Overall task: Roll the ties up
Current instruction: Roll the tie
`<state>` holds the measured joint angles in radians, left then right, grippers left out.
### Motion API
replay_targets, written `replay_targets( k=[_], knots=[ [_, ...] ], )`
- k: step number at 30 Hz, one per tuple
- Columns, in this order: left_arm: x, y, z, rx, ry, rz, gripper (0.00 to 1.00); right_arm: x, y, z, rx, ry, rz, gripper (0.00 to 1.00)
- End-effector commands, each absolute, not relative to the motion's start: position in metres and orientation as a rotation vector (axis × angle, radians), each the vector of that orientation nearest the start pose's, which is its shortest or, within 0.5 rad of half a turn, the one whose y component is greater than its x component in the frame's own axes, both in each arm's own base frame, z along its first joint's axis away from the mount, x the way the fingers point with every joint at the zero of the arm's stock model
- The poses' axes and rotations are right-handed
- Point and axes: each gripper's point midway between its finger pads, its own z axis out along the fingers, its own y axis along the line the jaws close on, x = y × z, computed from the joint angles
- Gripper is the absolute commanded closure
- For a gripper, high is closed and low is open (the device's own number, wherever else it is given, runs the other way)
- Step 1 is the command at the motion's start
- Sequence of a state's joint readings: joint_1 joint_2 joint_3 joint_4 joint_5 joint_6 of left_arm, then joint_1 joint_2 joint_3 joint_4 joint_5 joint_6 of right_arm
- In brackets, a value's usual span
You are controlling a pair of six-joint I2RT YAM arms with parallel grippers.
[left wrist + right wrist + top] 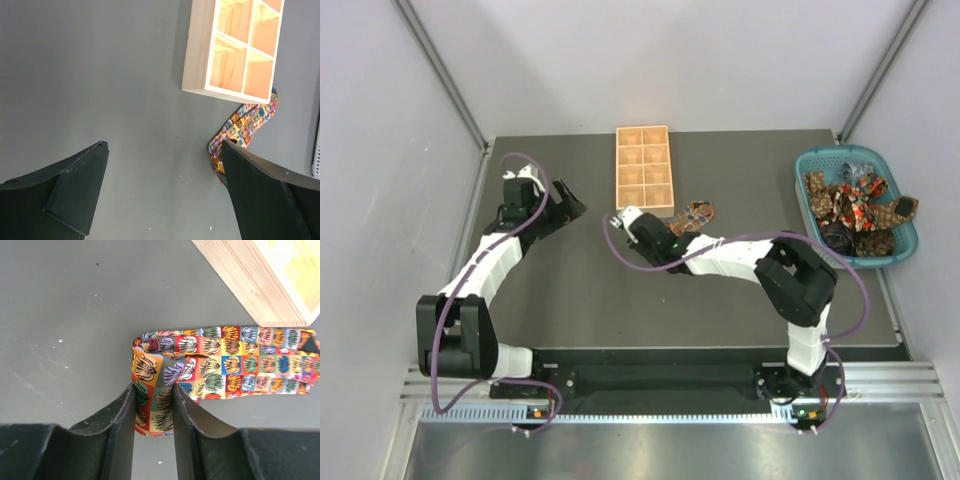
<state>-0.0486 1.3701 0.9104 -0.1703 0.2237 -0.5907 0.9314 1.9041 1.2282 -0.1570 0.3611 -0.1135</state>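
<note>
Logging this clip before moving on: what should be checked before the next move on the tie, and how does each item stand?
1. Right tool shut on the tie: ok.
2. Left tool open and empty: ok.
3. Tie end folded over at the grip: ok.
4. Tie free of the wooden tray corner: cannot tell.
5. Other ties inside the teal basket: ok.

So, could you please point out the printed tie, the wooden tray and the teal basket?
printed tie [225, 365]: right wrist view, on the flat stretch of fabric.
wooden tray [200, 50]: left wrist view, on its outer side wall.
teal basket [828, 153]: top external view, on its far rim.
</note>
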Motion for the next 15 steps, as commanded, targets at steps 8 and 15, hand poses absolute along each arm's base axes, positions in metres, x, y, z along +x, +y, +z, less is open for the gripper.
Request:
replay_targets(
  k=[8, 15],
  knots=[
    [0.389, -0.093, 0.155, -0.391, 2.123, -0.69, 0.01, 0.326, 0.348, 0.063, -0.917, 2.158, 0.548, 0.72],
    [0.39, -0.121, 0.125, -0.293, 2.174, -0.709, 0.01, 0.331, 0.337, 0.06, -0.833, 2.24, 0.869, 0.74]
  ],
)
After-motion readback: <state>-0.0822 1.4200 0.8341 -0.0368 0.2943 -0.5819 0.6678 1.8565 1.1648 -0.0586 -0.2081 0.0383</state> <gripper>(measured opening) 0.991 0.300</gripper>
